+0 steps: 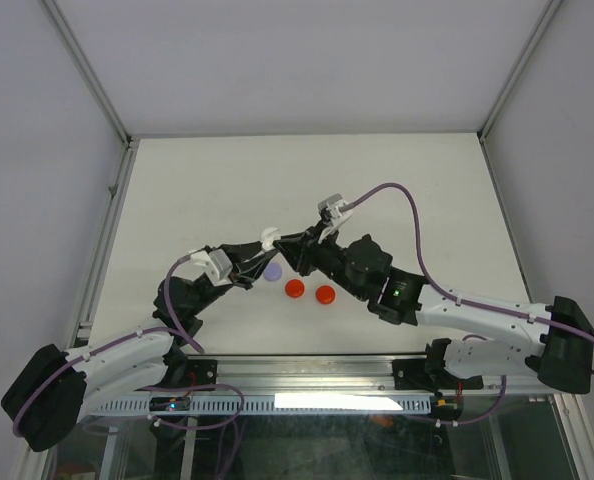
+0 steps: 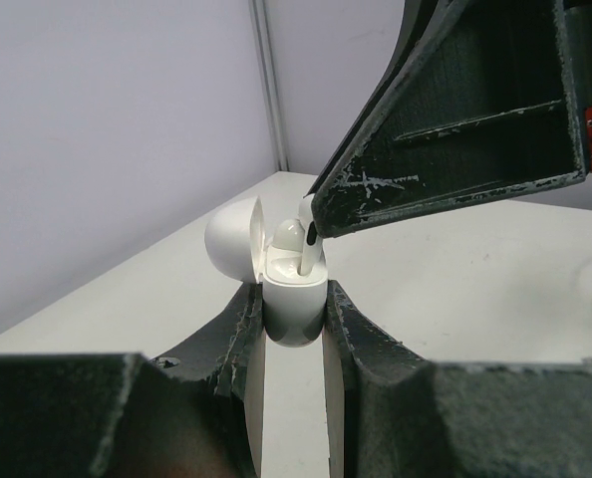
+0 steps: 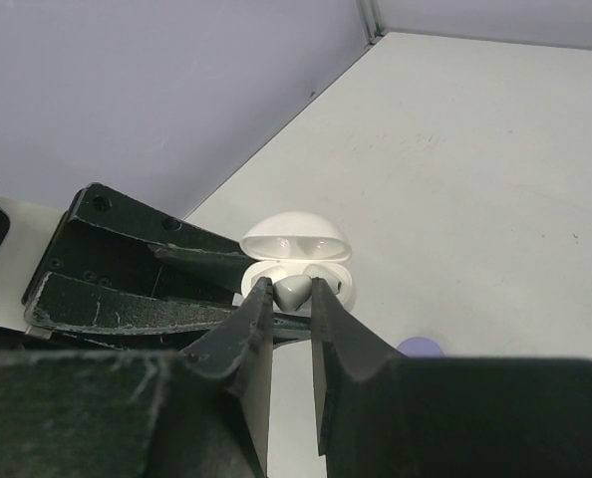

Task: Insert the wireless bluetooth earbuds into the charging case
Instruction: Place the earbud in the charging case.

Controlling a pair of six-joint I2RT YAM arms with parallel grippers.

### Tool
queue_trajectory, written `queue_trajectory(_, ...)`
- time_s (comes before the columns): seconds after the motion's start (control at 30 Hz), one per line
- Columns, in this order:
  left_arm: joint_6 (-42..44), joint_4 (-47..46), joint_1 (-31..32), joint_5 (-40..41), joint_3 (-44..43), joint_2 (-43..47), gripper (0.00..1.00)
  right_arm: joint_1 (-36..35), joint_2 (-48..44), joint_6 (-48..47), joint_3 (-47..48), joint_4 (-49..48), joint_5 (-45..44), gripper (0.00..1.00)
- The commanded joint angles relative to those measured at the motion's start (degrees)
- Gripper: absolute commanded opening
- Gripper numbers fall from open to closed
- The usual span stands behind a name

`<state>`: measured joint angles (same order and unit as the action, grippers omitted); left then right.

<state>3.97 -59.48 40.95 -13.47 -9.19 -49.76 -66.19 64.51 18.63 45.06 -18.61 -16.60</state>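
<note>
Left jaws clamped around the open charging case point(image 2: 294, 309), right jaws pinch a white earbud point(image 3: 294, 290) partly into its slot; another earbud point(image 2: 284, 237) appears already seated beside their tips.

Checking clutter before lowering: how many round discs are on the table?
3, in a row near the middle: lilac disc on the left, red disc next, second red disc rightmost. More may be hidden.

Even, diffuse lighting is recorded in all three views. The table point(image 1: 377, 180) is rendered bright and off-white, and only faint, soft shadows are cast on it. A blown-out glare strip is noted on the front rail point(image 1: 337, 402). In both wrist views the nearest jaws are blurred.
</note>
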Motion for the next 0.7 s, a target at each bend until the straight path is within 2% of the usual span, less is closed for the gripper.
queue_trajectory(0.0, 2.7, -5.4, 0.7, 0.1, -2.3, 0.6, 0.00, 0.0, 1.6, 1.7, 2.8, 4.9, -2.1, 0.00)
queue_trajectory(0.67, -1.6, -9.5, 0.9, 4.4, -1.5, -1.6, 0.00, 0.0, 4.0, 7.0, 4.5, 8.0, -3.9, 0.08)
